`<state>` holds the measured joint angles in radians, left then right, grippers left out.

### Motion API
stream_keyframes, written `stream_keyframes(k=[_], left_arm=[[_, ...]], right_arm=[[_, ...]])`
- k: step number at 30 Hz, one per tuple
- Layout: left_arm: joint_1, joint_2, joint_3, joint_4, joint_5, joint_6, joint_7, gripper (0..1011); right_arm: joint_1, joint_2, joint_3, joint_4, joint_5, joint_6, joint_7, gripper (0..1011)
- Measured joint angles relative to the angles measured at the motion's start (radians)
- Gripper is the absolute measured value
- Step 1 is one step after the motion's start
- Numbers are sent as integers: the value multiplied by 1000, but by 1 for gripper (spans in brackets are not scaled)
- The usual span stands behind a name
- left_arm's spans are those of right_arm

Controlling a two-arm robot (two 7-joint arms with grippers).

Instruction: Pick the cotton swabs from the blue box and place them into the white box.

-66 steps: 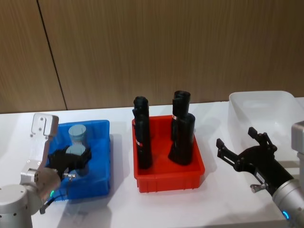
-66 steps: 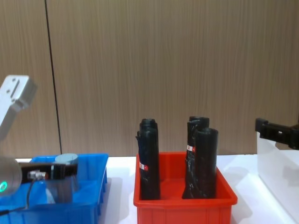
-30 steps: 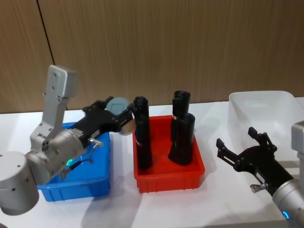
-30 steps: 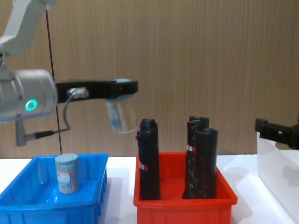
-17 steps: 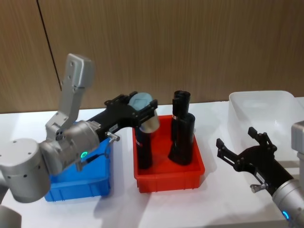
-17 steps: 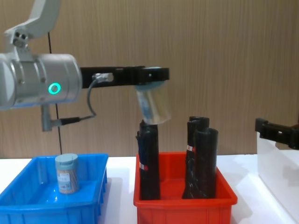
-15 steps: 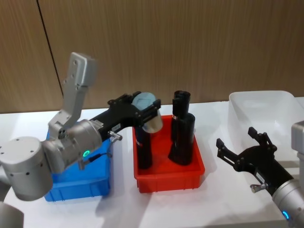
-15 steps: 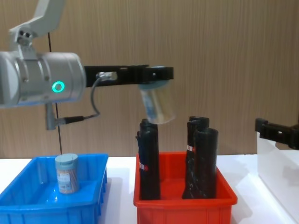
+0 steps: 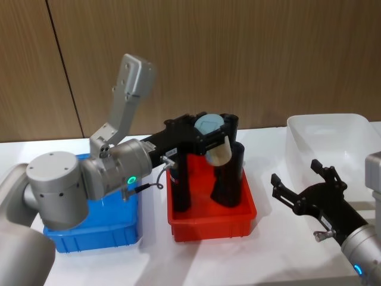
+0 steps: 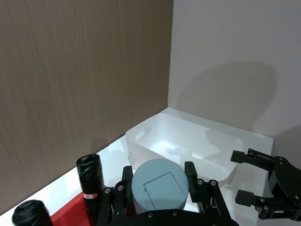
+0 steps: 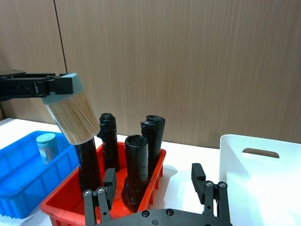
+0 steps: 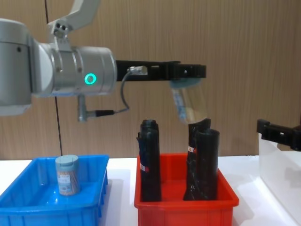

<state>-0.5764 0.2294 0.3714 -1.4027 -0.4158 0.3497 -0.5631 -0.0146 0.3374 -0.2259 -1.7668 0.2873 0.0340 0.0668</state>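
White box (image 9: 297, 149) sits right of the red bin (image 9: 208, 227), blue box (image 9: 101, 230) left of it. Above the bin, the left end effector (image 9: 209, 133) grips a tilted jar of cotton swabs (image 12: 190, 104); right of it, the right end effector (image 9: 294, 171) is spread open. A second jar (image 12: 67, 175) stands in the blue box.

My left arm reaches across to the right, well above the table, with the forearm level and the upper link angled up behind it. A green ring glows at the wrist. The left end effector (image 9: 207, 132) is clamped on 1 jar of cotton swabs (image 9: 220, 153), which hangs tilted. My right arm sits low at the near right, and the right end effector (image 9: 295, 171) has its 2 fingers spread apart.
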Motion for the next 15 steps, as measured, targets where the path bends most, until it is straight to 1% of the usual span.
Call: stream_keyframes(k=[8, 15], left_arm=[[-28, -20, 10, 29, 12, 8, -25, 670], [-43, -29, 15, 44, 18, 13, -39, 670]], right_arm=[[0, 0, 0, 0, 0, 0, 0, 1002], [0, 0, 0, 0, -1, 1, 1, 1002]])
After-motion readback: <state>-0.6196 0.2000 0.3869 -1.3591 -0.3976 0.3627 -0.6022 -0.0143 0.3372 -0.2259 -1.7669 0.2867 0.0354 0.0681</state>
